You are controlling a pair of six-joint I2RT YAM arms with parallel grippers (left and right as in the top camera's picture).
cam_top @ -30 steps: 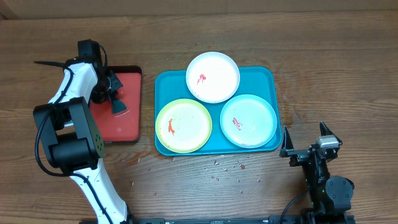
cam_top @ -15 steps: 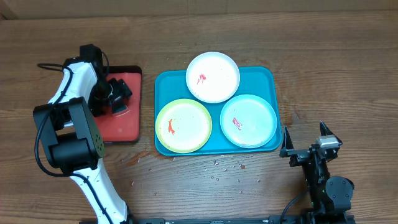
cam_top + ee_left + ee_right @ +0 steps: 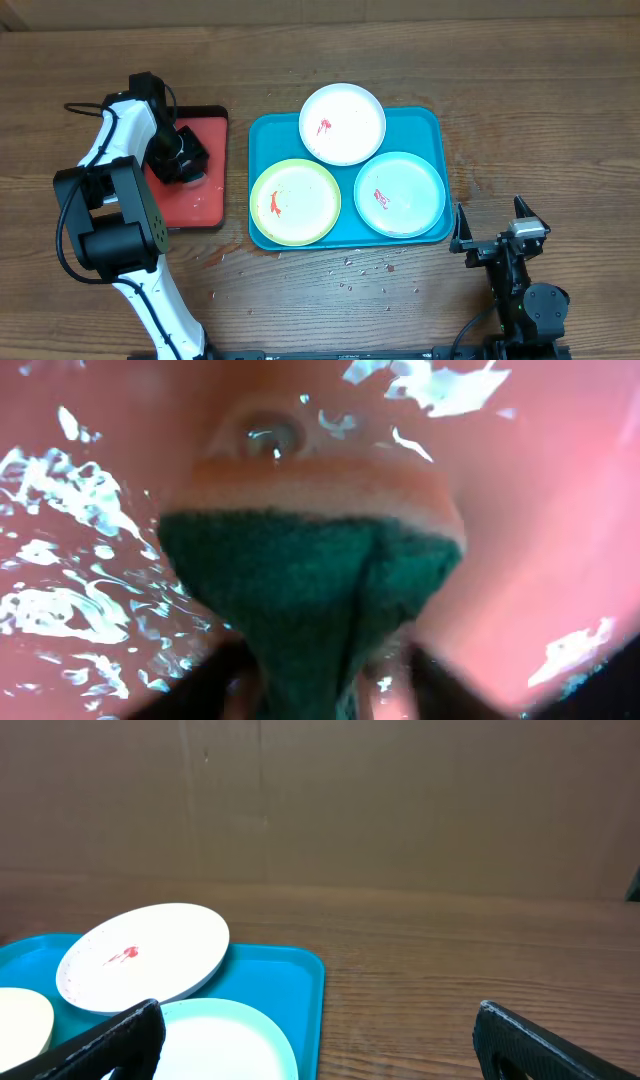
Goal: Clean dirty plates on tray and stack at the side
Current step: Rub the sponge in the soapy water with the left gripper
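Three dirty plates lie on the turquoise tray (image 3: 420,125): a white one (image 3: 342,123) at the back, a lime-rimmed one (image 3: 295,202) front left and a mint-rimmed one (image 3: 400,193) front right, each with red smears. My left gripper (image 3: 185,160) is down over the wet red tray (image 3: 195,205). In the left wrist view its jaws (image 3: 335,685) stand open on either side of a green-and-orange sponge (image 3: 310,570), with a gap at the right finger. My right gripper (image 3: 492,225) rests open near the table's front, right of the turquoise tray, holding nothing.
Small crumbs (image 3: 350,265) are scattered on the wood in front of the turquoise tray. In the right wrist view, the white plate (image 3: 145,955) overhangs the tray's far rim (image 3: 290,970), and a brown cardboard wall (image 3: 400,800) closes the table's back.
My left gripper went from shut to open, turned and moved across over the sponge on the red tray. The right arm and the plates have not moved.
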